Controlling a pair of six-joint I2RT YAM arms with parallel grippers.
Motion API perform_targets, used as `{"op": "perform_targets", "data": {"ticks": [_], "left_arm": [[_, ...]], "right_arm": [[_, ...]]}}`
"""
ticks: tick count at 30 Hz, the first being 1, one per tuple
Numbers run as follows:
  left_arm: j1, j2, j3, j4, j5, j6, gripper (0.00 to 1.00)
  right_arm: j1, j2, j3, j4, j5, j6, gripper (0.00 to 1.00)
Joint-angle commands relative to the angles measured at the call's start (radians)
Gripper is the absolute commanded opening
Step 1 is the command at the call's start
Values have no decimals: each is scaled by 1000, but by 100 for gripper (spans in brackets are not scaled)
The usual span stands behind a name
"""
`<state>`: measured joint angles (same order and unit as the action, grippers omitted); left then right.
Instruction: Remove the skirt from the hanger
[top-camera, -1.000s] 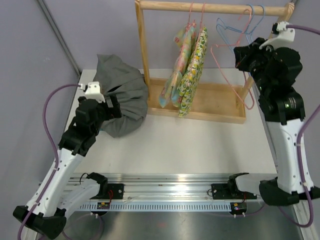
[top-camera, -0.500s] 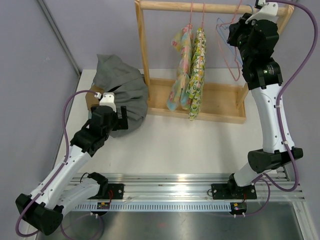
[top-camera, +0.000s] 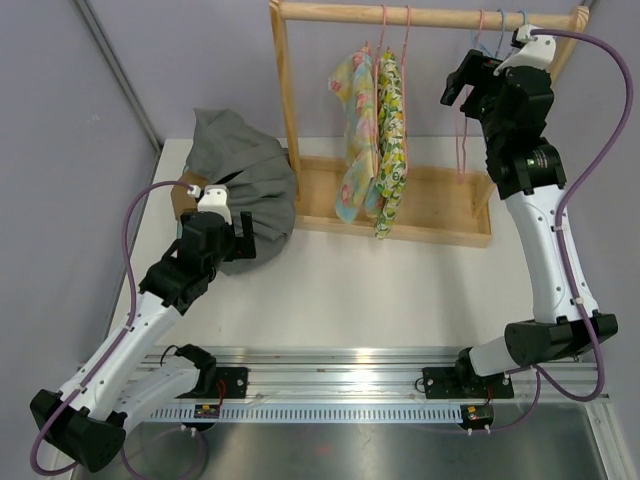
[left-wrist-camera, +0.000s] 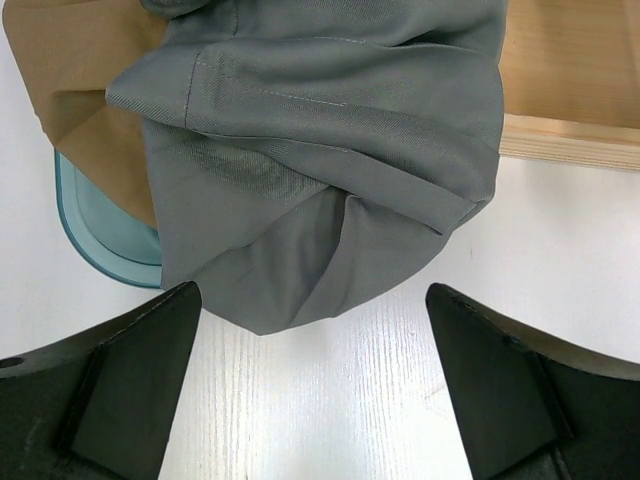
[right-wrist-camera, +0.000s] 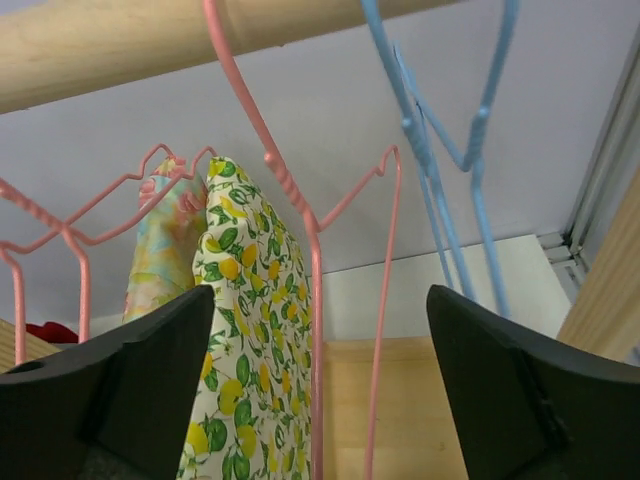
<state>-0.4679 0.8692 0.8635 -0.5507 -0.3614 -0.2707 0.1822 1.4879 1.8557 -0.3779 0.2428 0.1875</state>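
Note:
A grey skirt (top-camera: 240, 190) lies heaped at the table's left, off any hanger; its hem (left-wrist-camera: 320, 200) fills the left wrist view. My left gripper (top-camera: 243, 235) (left-wrist-camera: 312, 297) stands open just before that hem, touching nothing. High at the right, my right gripper (top-camera: 458, 85) (right-wrist-camera: 320, 292) is open around the bare pink hanger (top-camera: 461, 140) (right-wrist-camera: 312, 250). That hanger hangs by its hook from the wooden rail (top-camera: 420, 15) (right-wrist-camera: 120, 40), and neither finger touches its wire.
A lemon-print garment (top-camera: 388, 150) (right-wrist-camera: 250, 330) and a pastel floral one (top-camera: 352, 130) (right-wrist-camera: 165, 250) hang on pink hangers. Blue hanger (top-camera: 500, 30) (right-wrist-camera: 430, 170) hangs beside mine. Wooden rack base (top-camera: 440, 200) (left-wrist-camera: 570, 80). Teal bin (left-wrist-camera: 100, 235) and brown cloth (left-wrist-camera: 70, 80) lie under the skirt.
My right gripper lifted the bare pink hanger onto the rail, then opened and let it go. The hanging garments swung. My left arm moved down toward the grey skirt, then stayed still.

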Motion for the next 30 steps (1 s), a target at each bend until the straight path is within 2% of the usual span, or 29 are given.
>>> {"op": "perform_targets", "data": {"ticks": [1, 4, 7, 9, 16, 21, 24, 30], "left_arm": [[-5, -18, 22, 44, -8, -15, 99], [-5, -19, 22, 48, -5, -16, 99], [-5, -18, 23, 46, -4, -15, 99], [-5, -19, 22, 46, -4, -15, 99], [-5, -19, 17, 44, -7, -18, 99], [-5, -19, 16, 43, -7, -18, 99], [-6, -19, 19, 43, -8, -18, 99], [-6, -19, 19, 41, -8, -16, 99]], "right_arm": [[-4, -95, 11, 2, 26, 20, 98], [-4, -143, 26, -3, -86, 46, 100], [2, -124, 75, -16, -303, 93, 100], [13, -103, 106, -36, -385, 110, 99], [71, 43, 233, -125, -416, 79, 93], [76, 84, 226, -124, -412, 81, 90], [74, 100, 205, -122, -404, 87, 83], [74, 98, 117, -96, -373, 101, 55]]}}
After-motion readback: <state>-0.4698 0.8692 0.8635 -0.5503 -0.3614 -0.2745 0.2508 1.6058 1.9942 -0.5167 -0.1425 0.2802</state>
